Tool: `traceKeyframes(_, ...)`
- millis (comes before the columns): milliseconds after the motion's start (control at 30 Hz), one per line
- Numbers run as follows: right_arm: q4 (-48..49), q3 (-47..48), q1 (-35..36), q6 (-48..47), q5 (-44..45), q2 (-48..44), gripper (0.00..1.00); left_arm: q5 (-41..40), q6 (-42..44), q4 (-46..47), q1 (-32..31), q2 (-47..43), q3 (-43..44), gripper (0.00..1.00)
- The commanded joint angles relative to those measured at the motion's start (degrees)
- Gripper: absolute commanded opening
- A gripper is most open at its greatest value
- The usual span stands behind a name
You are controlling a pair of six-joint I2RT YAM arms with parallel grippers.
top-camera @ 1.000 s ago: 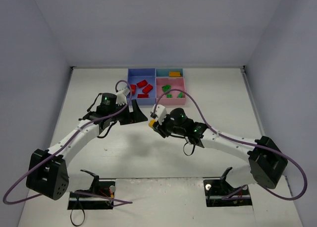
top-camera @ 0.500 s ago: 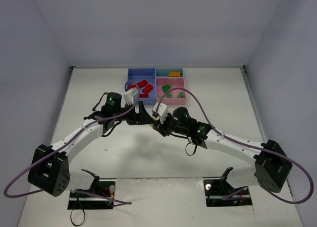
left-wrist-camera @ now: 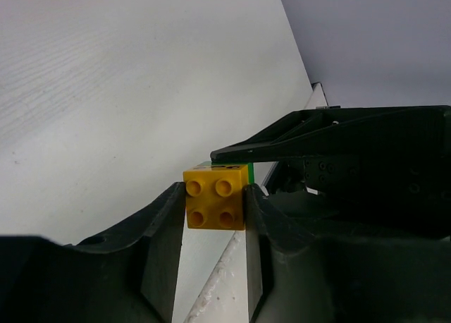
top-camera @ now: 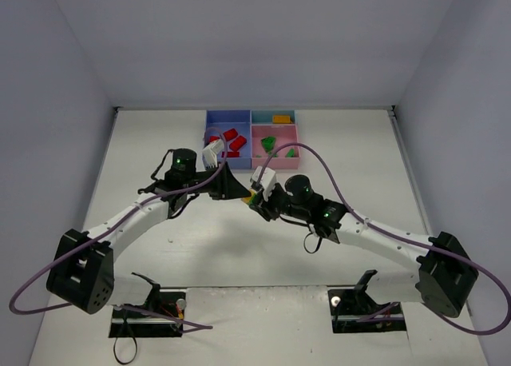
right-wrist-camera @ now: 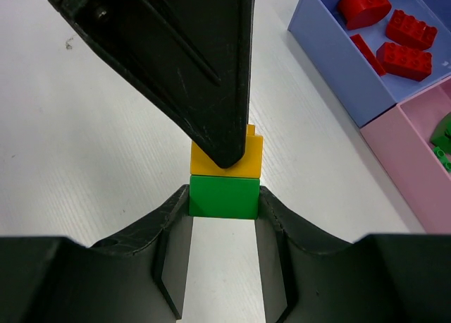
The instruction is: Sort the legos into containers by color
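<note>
Left tool [left-wrist-camera: 214,193] is clamped on the yellow brick [left-wrist-camera: 215,206], right tool [right-wrist-camera: 224,199] on the green brick [right-wrist-camera: 224,194] joined beneath it, at 6 o'clock from the trays [top-camera: 251,138]. These opposed grips likely serve to pull the colours apart.

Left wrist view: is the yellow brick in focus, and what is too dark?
Left wrist: yellow brick sharp, evenly lit; black fingers lose detail. Right wrist: green brick sharp, the dark finger above it nearly featureless. Top external: soft shadows on the table.

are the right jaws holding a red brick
No, the right wrist view shows the right jaws clamped on a green brick with a yellow brick stacked on it.
</note>
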Motion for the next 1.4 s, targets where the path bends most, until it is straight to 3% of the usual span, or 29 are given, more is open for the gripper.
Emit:
traceKeyframes(0,4.5,-1.3,-0.4,0.1,-1.3,-3.1,0.01,5.2,-2.1,9.5,0.1,-0.4,1.2,0.12)
traceKeyframes(167,4.5,-3.9,-1.6,-0.1,-0.5,-5.3,0.02,7.8,-2.1,8.6,1.0,-0.6,2.3,0.06)
traceKeyframes(467,2.6,-7.5,-3.9,-0.5,0.8,-11.0,0.02,9.7,1.0,3.3,3.0,-0.1,5.9,0.04)
traceKeyframes(600,2.9,-6.8,-7.2,1.1,3.4,-11.0,0.01,4.1,6.8,-2.5,3.3,-1.3,7.4,0.04)
traceKeyframes(633,3.7,-5.6,-8.8,2.7,3.5,-10.2,0.01,-0.6,8.2,-6.5,3.3,-1.7,7.8,0.04)
traceKeyframes(733,3.2,0.8,-13.6,6.0,6.2,-4.5,0.01,-9.6,11.9,-13.4,3.4,-3.4,8.5,0.04)
traceKeyframes(867,-1.4,13.5,-15.6,8.2,11.0,7.9,0.02,-17.0,14.7,-14.4,3.2,-8.4,7.0,0.04)
traceKeyframes(1067,-5.5,30.3,-19.4,14.7,13.6,24.2,0.04,-23.0,18.2,-15.6,2.6,-14.6,5.6,0.04)
traceKeyframes(1267,-8.8,42.5,-20.5,17.6,15.0,37.4,0.18,-23.0,18.6,-14.4,2.5,-16.3,4.1,0.04)
traceKeyframes(1367,-10.0,45.7,-21.0,19.3,14.5,41.4,0.34,-23.2,18.5,-13.4,2.5,-15.7,4.0,0.04)
